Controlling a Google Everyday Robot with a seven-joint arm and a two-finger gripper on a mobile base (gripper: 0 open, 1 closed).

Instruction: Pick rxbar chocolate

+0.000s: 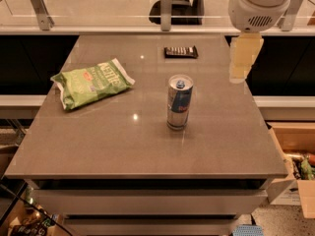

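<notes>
The rxbar chocolate, a small flat dark bar with a row of pale markings, lies near the far edge of the grey table. My gripper hangs from the white arm at the upper right, above the table's right side, to the right of the bar and apart from it. Nothing is in the gripper.
A silver-blue drink can stands upright mid-table, in front of the bar. A green chip bag lies at the left. A glass railing with metal posts runs behind the table. A cardboard box sits on the floor at the right.
</notes>
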